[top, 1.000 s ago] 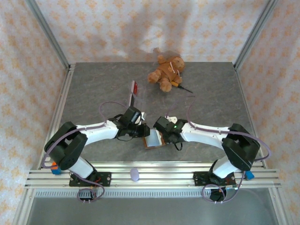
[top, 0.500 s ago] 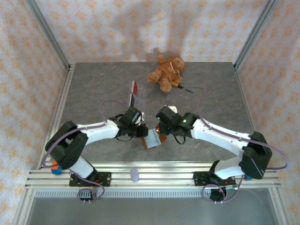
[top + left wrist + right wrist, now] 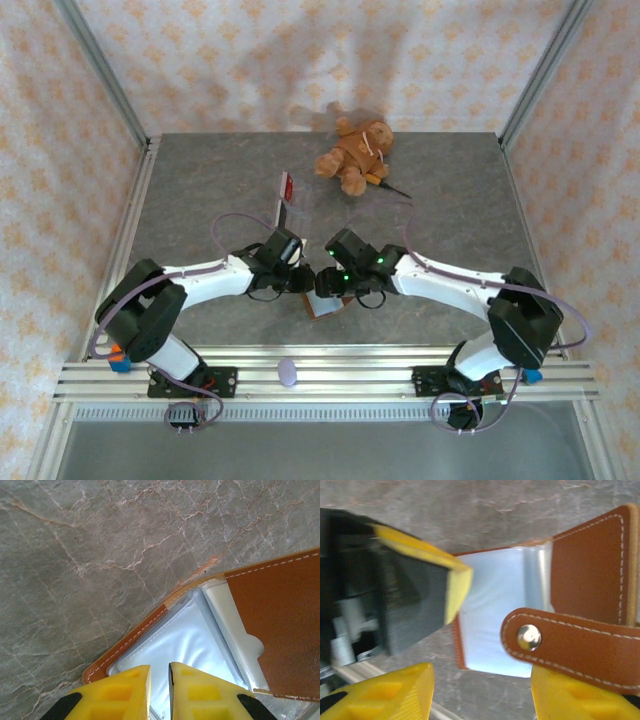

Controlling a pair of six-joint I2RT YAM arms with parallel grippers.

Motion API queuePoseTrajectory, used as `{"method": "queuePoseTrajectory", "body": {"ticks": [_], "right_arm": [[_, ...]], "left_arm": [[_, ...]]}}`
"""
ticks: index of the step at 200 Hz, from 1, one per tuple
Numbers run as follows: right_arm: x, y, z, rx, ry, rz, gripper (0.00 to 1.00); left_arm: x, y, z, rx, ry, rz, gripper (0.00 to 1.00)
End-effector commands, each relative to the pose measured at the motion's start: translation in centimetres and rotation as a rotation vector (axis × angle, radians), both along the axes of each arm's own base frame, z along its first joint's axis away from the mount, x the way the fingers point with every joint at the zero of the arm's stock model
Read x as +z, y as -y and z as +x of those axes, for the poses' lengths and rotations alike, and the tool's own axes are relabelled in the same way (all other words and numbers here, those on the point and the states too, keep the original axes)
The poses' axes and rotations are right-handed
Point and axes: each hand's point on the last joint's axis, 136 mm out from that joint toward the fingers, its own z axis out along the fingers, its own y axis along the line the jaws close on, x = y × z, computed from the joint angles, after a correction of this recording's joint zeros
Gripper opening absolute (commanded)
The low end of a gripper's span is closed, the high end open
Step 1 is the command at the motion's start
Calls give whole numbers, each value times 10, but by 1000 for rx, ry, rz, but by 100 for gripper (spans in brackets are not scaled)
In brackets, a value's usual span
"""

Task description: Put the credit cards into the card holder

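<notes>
Near rail: one small purple object point(image 3: 288, 373), not part of the job.

Card holder point(image 3: 322, 304) lies open on the table point(image 3: 190, 200), just beyond the bases and between the two grippers. There is one holder, with a brown stitched cover, clear plastic sleeves point(image 3: 185, 640) and one snap strap point(image 3: 560, 645).

Left gripper point(image 3: 159, 680): fingers closed to a thin slit, tips over the clear sleeve at the holder's far left corner.

Right gripper point(image 3: 480, 695): fingers spread wide with nothing between them, hanging over the strap and sleeve. The left finger's yellow pad sits right at the holder's edge in the right wrist view.

Handling, my read:
- The holder is light and floppy. The leather bends and the sleeves are limp and slick, so it will skate on the stone unless pinned.
- Hold it by the stitched cover edge or the strap, not the sleeve film.
- The pocket mouth needs spreading before a card goes in.

Credit cards point(image 3: 290, 200) are farther back, well apart from the holder. It looks like two, one with red and one pale, but they're small in the top view, so that count isn't firm. They should be thin, stiff and slick, so pinch them across an edge.

Far side: one teddy bear point(image 3: 355, 155), with one screwdriver-like tool point(image 3: 388, 184) just beside it.
</notes>
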Motion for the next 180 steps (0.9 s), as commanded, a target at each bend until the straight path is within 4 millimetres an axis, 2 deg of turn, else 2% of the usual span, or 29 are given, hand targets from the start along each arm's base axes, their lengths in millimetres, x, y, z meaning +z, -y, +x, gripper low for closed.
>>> {"method": "queuePoseTrajectory", "body": {"ticks": [1,32,64,92,112,146,180], "right_arm": [[-22,24,12,-47,29,-111,52],[-47,43,11,-101,15,-175,51],[-66,49,3,-139,-15,-164,49],[-77,44,-4,-171,-65,-121,48],[-77,42,-5,-198,-85,-93,48],[-64,32,-9,-250,-119,10,48],[-47,42,-9,-334,-103,45,47]], "left_arm": [[18,-5,6,6,42,-6,19],[13,-5,-3,19,-5,-20,19],[4,17,-16,29,-65,-193,19],[-7,9,-17,33,-71,-130,19],[-10,8,-14,24,-68,-94,20],[-21,-2,0,41,-60,-18,19],[-27,-16,14,24,-43,62,19]]}}
